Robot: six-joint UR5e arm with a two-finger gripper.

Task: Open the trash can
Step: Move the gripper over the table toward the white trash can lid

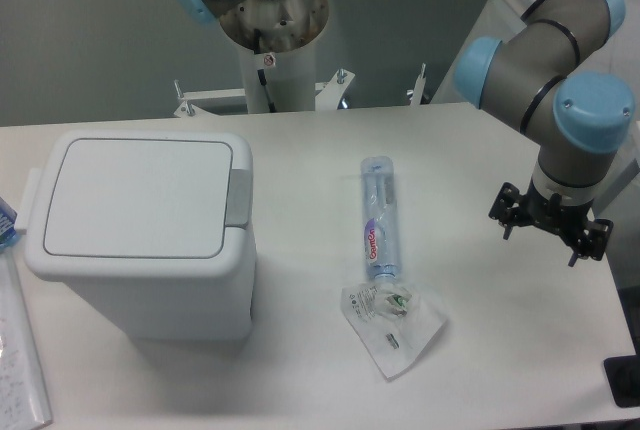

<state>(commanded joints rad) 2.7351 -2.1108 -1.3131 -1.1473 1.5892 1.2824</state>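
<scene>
White counter (500, 350) scene: trash can (140, 235) sits lid-down, well apart across from the hand (550, 228), grey tab (238, 195) facing it; fingers open.

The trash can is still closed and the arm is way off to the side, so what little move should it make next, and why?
Probably swing the tool across the table toward the trash can, aiming above the grey tab on its rim. The lid lies flat and shut, and the tool hangs far from it, beyond the plastic bottle and the clear wrapper.
</scene>
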